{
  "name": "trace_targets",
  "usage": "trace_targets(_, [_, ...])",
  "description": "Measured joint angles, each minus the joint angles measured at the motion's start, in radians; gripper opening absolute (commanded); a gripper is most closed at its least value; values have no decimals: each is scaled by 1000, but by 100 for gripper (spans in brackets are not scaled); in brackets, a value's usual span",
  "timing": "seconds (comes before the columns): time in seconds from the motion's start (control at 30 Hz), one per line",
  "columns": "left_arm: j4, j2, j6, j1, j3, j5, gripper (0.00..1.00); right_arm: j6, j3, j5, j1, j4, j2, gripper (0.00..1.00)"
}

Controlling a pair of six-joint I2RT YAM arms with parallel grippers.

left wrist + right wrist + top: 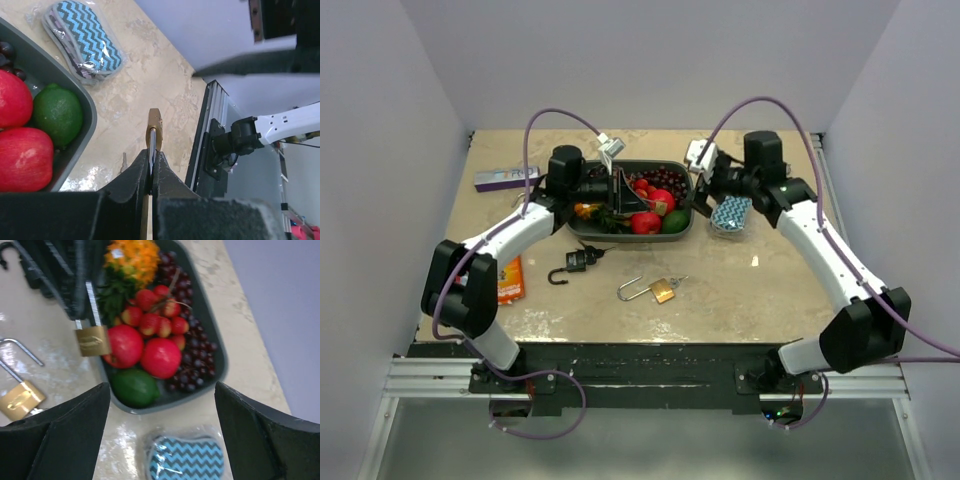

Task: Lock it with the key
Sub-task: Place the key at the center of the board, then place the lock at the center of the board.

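Left arm (505, 238) and right arm (825, 250) bow inward, left gripper (151, 159) pinched on a padlock (154, 125), right gripper (161, 390) spread wide.

I've got tray (660, 165) centre-back, fruit (650, 205) in it, pouch (731, 214) just right of it; left padlock (577, 262), right padlock (660, 290) in front, apart.

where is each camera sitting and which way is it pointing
Top external: above and behind the arms, looking down on the table; both arms show whole.
Left wrist: over the tray, looking toward the table's right side; its left gripper pinches a brass padlock.
Right wrist: right of the tray, looking down and left across it; the right gripper shows open.
Shared: both wrist views catch the lime and zigzag packet.
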Motion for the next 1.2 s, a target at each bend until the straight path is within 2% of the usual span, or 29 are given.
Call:
trace_targets(0.33, [37,14,-53,-30,7,38,0,-96,-134,2,182,21,-17,77])
trace_targets(0.57, [46,17,-55,-35,18,43,0,-151,-136,12,221,57,-17,52])
trace_targets(0.83, [50,21,-55,-35,24,46,0,-203,-164,64,249,84,-17,36])
trace_targets(0.9, [51,24,-54,-35,25,45,0,-204,-169,76,251,94,-17,23])
trace_targets(0.93, [51,25,-54,-35,25,43,0,-205,-172,83,252,97,-17,10])
trace_targets(0.97, [50,26,-53,-35,25,42,0,-204,-175,89,253,102,-18,5])
trace_targets(1.0, [50,26,-53,-35,25,42,12,-204,-178,93,254,106,-18,0])
trace_targets(1.07, [51,28,-51,-35,25,39,25,-198,-182,110,257,116,-18,0])
trace_targets(1.1, [50,28,-53,-35,25,40,38,-192,-183,116,258,119,-18,0])
trace_targets(1.13, [51,28,-52,-35,25,40,44,-184,-183,128,259,121,-18,0])
trace_targets(1.17, [53,28,-47,-35,25,39,55,-165,-184,144,257,122,-18,0])
trace_targets(1.2, [51,27,-45,-33,25,37,73,-143,-184,155,251,122,-18,0])
